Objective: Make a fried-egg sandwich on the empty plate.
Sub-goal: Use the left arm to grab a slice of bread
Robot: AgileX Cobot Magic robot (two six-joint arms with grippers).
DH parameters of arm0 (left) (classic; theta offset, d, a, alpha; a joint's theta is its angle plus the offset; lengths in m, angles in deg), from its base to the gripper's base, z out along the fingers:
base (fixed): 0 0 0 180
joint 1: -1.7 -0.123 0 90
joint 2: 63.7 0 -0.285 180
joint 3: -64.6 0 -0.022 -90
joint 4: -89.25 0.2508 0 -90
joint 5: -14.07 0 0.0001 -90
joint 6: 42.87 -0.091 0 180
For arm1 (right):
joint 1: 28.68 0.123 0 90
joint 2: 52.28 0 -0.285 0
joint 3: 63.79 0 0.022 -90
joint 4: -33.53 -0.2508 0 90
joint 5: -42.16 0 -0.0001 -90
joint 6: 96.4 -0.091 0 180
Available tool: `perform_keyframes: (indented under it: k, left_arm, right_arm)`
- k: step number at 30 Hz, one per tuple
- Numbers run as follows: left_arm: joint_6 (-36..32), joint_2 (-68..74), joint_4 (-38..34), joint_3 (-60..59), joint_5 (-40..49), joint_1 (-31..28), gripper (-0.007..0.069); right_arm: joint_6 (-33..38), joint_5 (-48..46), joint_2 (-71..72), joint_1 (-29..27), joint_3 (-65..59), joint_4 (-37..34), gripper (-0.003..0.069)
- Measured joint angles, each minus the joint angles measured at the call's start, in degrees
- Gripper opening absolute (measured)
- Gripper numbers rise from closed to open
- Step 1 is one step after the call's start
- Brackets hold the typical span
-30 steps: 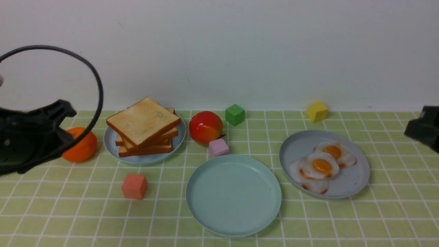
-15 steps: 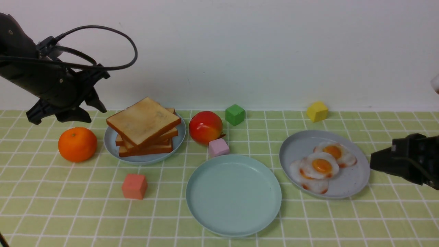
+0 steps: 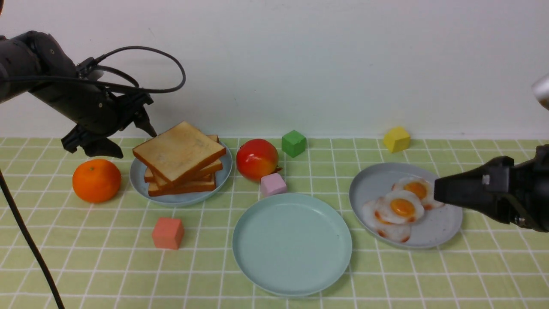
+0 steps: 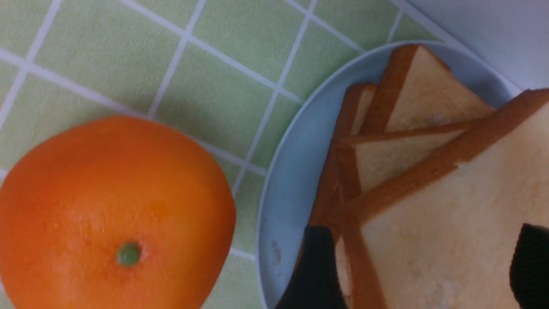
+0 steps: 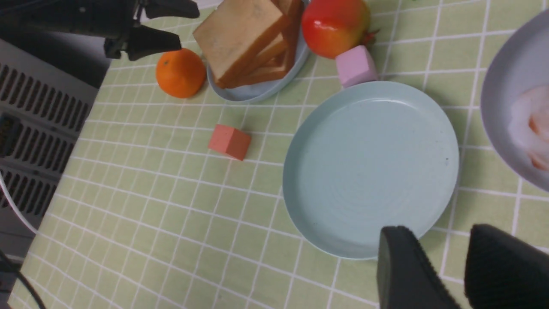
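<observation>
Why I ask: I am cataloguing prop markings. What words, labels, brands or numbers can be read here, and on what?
None: no view shows readable text. The round pale teal-green plastic plate, the stacked golden-brown toast slices, the glossy white fried eggs and the orange fruit all look unmarked.

Left gripper (image 3: 136, 145) spread wide; right gripper (image 3: 435, 193) seemingly part-open.

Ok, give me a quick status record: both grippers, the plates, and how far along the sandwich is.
left gripper: open, empty, jaws either side of the top toast's corner
right gripper: open, empty, near the fried eggs
teal-green plate: empty
toast stack: on light-blue plate
fried eggs: on grey-blue plate
sandwich: not started
</observation>
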State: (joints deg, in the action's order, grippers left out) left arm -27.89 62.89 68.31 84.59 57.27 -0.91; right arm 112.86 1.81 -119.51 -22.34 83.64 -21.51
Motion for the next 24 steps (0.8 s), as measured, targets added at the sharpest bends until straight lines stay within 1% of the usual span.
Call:
perform_keyframes:
  k: [8, 11, 13, 16, 17, 18, 19, 20, 21, 22, 24]
  left_arm:
    - [-0.9, 2.56, -1.34, 0.96, -0.59, -0.85, 0.054]
    - [-1.79, 3.93, -3.04, 0.96, -1.33, -0.85, 0.0496]
    - [-3.07, 4.19, -4.49, 0.96, -2.19, -0.85, 0.044]
    - [-4.82, 4.19, -5.64, 0.96, -3.04, -0.85, 0.0316]
    - [-4.95, 4.19, -5.78, 0.96, -3.04, -0.85, 0.0305]
    - [-5.35, 4.19, -6.02, 0.96, -2.93, -0.85, 0.0213]
    - [-5.43, 4.19, -6.02, 0.96, -2.85, -0.85, 0.0173]
    - [-5.43, 4.19, -6.02, 0.96, -2.78, -0.86, 0.0163]
    - [-5.55, 4.19, -5.88, 0.96, -2.58, -0.86, 0.0095]
    - [-5.61, 4.19, -5.48, 0.96, -2.43, -0.86, 0.0043]
    - [-5.63, 4.1, -5.03, 0.96, -2.35, -0.86, 0.0032]
  right_arm:
    - [0.86, -0.43, 0.0, 0.0, 0.0, -1.45, 0.0241]
    - [0.86, -0.43, 0.0, 0.0, 0.0, -1.54, 0.0241]
    - [0.91, -0.43, 0.0, 0.0, 0.0, -1.54, 0.0241]
    - [0.91, -0.43, 0.0, 0.0, 0.0, -1.54, 0.0241]
    - [0.91, -0.43, 0.0, 0.0, 0.0, -1.54, 0.0241]
    - [0.91, -0.43, 0.0, 0.0, 0.0, -1.54, 0.0241]
    - [0.91, -0.43, 0.0, 0.0, 0.0, -1.54, 0.0241]
    - [0.91, -0.43, 0.0, 0.0, 0.0, -1.54, 0.0241]
    - [0.91, -0.43, 0.0, 0.0, 0.0, -1.54, 0.0241]
    - [0.91, -0.43, 0.0, 0.0, 0.0, -1.54, 0.0241]
    - [0.91, -0.43, 0.0, 0.0, 0.0, -1.54, 0.0241]
